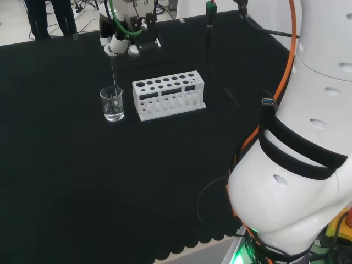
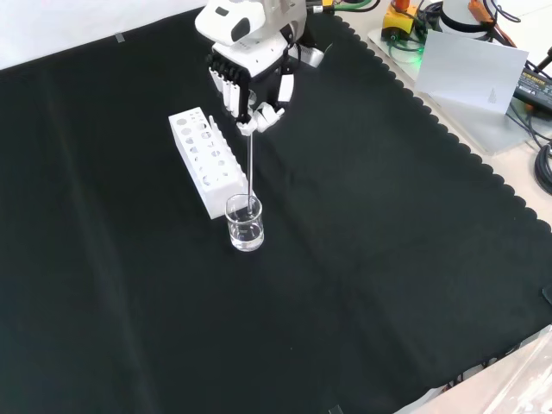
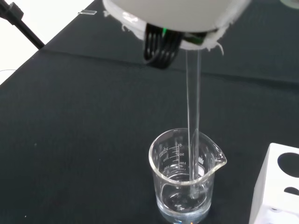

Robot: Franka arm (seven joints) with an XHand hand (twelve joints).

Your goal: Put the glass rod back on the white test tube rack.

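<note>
The hand (image 2: pixel 254 82) hangs above a single clear glass beaker (image 2: pixel 245 222) on the black cloth (image 2: pixel 388 259), its fingers (image 2: pixel 231 84) and thumb curled in to pinch the top of one glass rod (image 2: pixel 250 164). The rod stands close to upright, its lower end inside the beaker, where the wrist view shows it reaching down near the bottom amid a little clear liquid. One white test tube rack (image 2: pixel 204 159) stands just beside the beaker: in the front view it lies to the beaker's left and runs away toward the far side, while in the head view it sits to the right of the beaker, its long side facing the camera. The rack's top carries two rows of round holes, and none of them visibly holds a tube or a rod. In the head view the hand is at the far left of the bench, directly above the beaker, with the rod dropping straight from it. One beaker, one rod and one rack make up the ware on the cloth, and the rod is in the beaker, clear of the rack.
</note>
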